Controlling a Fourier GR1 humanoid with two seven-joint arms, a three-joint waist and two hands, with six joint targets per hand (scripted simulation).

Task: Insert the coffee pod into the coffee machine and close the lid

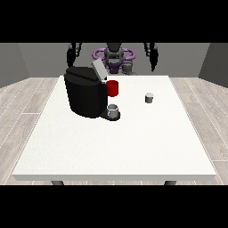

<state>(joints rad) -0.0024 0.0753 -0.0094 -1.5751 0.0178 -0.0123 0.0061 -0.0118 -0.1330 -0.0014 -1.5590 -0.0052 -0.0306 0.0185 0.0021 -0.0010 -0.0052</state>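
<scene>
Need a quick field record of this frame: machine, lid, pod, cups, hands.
machine: black coffee machine, left half of white table
lid: grey lid, raised
pod: small grey coffee pod, on table right of machine, untouched
cups: grey cup on machine's base
hands: view's left hand and view's right hand, both raised, off table

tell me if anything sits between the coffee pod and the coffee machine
Nothing visible does. The coffee pod stands alone on the white table, to the view's right of the coffee machine, with bare tabletop between them. The machine's lid is raised. A cup sits on the machine's tray, below that line.
</scene>
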